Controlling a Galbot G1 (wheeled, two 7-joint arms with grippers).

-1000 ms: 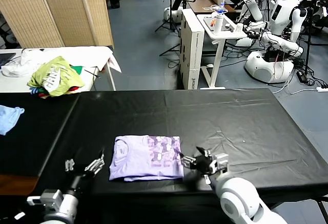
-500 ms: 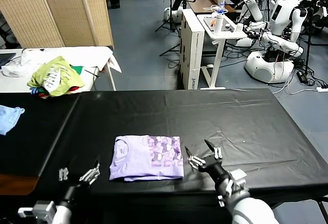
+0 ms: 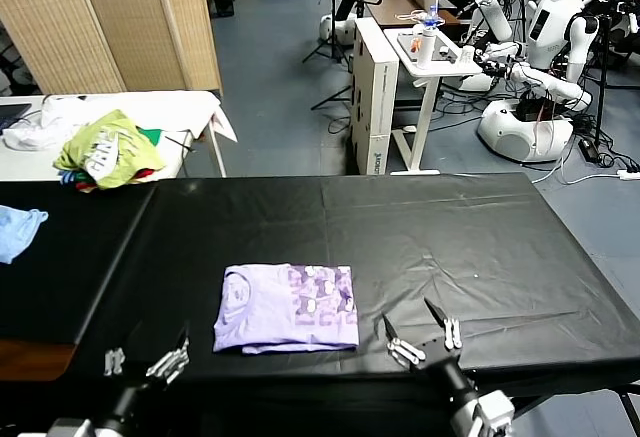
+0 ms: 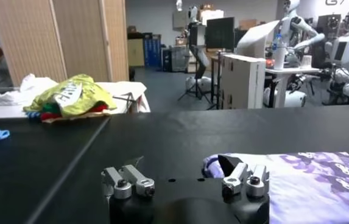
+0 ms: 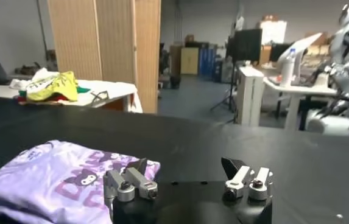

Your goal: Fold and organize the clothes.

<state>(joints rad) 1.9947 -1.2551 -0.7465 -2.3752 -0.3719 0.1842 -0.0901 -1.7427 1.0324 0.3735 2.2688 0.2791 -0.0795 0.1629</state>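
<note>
The lavender T-shirt [image 3: 287,307] lies folded into a neat rectangle on the black table [image 3: 460,247], with its darker purple print facing up on its right half. It also shows in the left wrist view [image 4: 308,176] and in the right wrist view [image 5: 58,176]. My left gripper [image 3: 143,353] is open and empty at the table's near edge, left of the shirt. My right gripper [image 3: 422,331] is open and empty at the near edge, right of the shirt. Neither gripper touches the shirt.
A lime-green and white garment heap [image 3: 108,149] sits on a white side table at the back left. A small light-blue cloth [image 3: 18,229] lies at the table's far left. Other robots and desks stand behind the table.
Both grippers have drawn back toward me, away from the folded shirt, to the table's near edge. The right gripper has spread its fingers wider. The shirt has not moved.
</note>
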